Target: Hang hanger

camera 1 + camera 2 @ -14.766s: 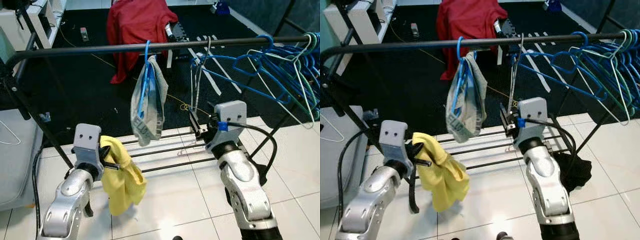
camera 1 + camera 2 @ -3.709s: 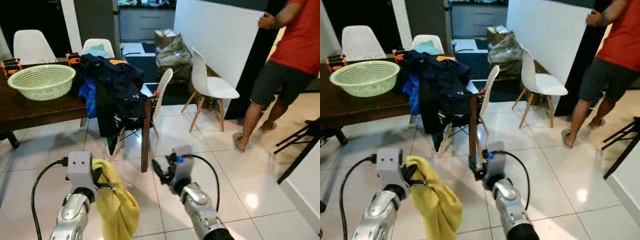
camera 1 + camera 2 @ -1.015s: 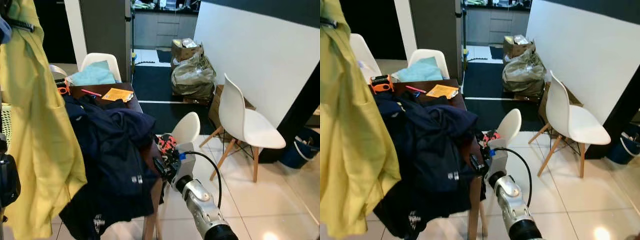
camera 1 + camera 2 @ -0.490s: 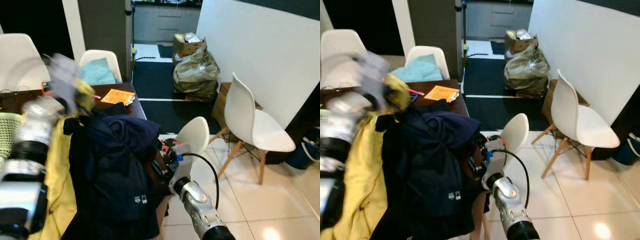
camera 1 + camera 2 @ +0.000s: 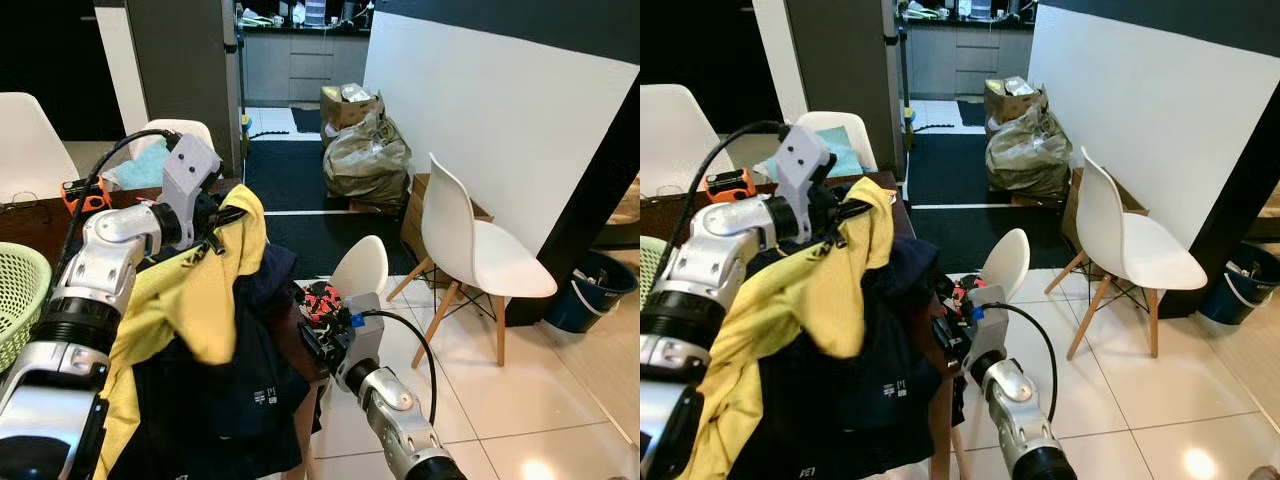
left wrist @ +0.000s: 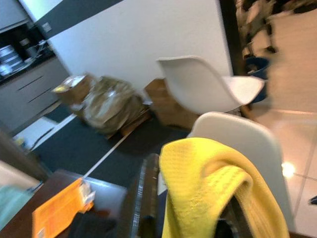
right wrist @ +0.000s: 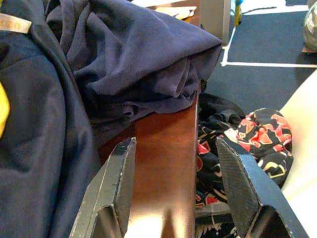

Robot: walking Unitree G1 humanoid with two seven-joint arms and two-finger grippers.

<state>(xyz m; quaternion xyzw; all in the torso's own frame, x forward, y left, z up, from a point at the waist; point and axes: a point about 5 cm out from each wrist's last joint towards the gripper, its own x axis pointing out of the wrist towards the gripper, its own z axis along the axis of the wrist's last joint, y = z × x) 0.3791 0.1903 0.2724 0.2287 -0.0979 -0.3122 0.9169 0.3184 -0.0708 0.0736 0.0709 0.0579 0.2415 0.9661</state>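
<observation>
Right wrist view had the right tool point(image 7: 174, 198) released, fingers point(image 7: 117, 184) spread, down at the brown worktop point(image 7: 166, 163) edge. Navy garment point(image 7: 124, 64) lay heaped on the worktop just beyond; a red-and-black patterned cloth point(image 7: 257, 134) sat on the white chair seat beside it. A tan neck label on the navy garment was too blurred to read.

Left eye view: left tool point(image 5: 222, 225) was raised over the worktop, open, one finger holding up a yellow garment point(image 5: 190, 300) that draped down over the navy pile. White print on the navy fabric's lower part was too small to read. Left wrist view showed the yellow cloth draped over the right finger, with an orange paper point(image 6: 59, 208) on the worktop beyond.

Green basket point(image 5: 15, 300) sat on the worktop at the robot's left, an orange tape measure point(image 5: 80, 192) behind it. Farther out: a white chair point(image 5: 470, 250) on the tiled floor point(image 5: 500, 400), stuffed bags point(image 5: 365, 150) against the white wall, kitchen cabinets at the back. Couldn't make out any hanger.
</observation>
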